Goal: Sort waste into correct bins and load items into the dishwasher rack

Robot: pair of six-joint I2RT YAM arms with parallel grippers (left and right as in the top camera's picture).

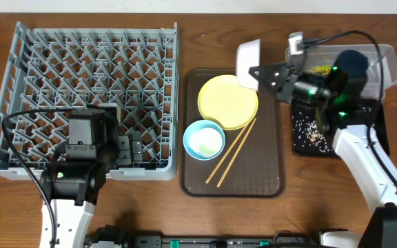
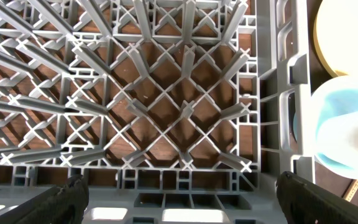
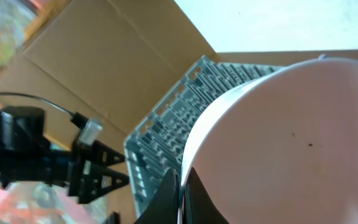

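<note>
White-pink bowl, overhead: you hold it by the rim in the right gripper, raised over the far edge of the brown serving tray, just beyond the yellow plate.
Overhead, dishwasher rack: it lies to the left of the bowl, past the tray's left edge, so your carry runs sideways to the left.
Overhead, left gripper: it hangs over the rack's near right corner. It is the nearer arm to the rack, but it carries nothing.
Left wrist, jaws: spread wide with nothing between them. The rack's pegs are below, and the light blue bowl sits just outside the rack wall.
Right wrist, grip: the gripper is clamped on the bowl's rim. The bowl fills the right of the view, and the rack shows beyond its edge.
</note>
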